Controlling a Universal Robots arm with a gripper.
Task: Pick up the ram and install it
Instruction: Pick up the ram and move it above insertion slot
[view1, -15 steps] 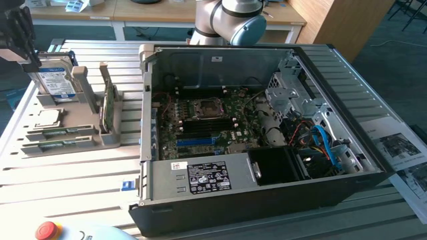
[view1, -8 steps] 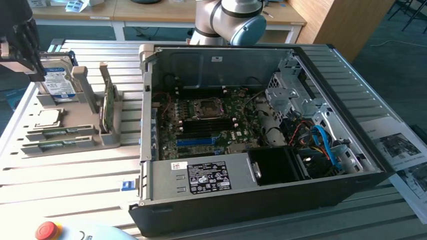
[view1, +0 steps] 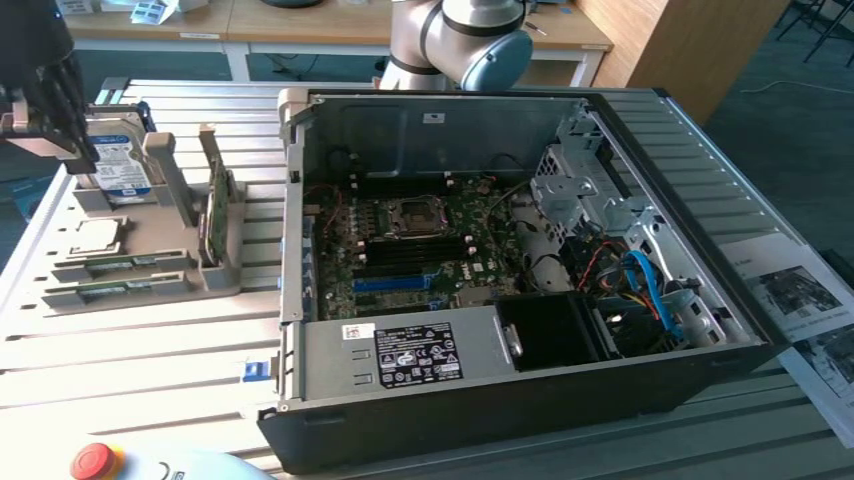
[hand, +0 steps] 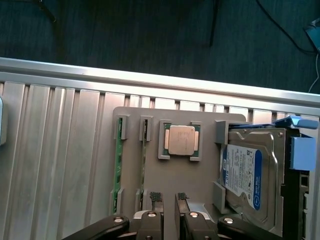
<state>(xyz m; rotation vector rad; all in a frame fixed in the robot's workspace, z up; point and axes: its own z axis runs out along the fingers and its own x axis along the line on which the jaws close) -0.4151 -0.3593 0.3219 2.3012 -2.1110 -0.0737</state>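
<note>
Green ram stick 1 (hand: 143, 160) and ram stick 2 (hand: 119, 160) stand on edge in adjacent slots of the grey holder (hand: 210, 114), which lies on the ribbed metal worktop (hand: 60, 150). Ram stick 1 sits just beside the processor (hand: 181, 140); ram stick 2 is one slot further from it. On the processor's other side, the hard drive (hand: 250, 170) occupies the holder's opposite end. My jaws are open: the fingertips (hand: 156, 197) stand apart, with nothing between them and nothing held. I hang above the holder, clear of both sticks, nearest the end of ram stick 1. The open computer case (view1: 534, 400) stands on the worktop at the exterior view's right of the holder.
</note>
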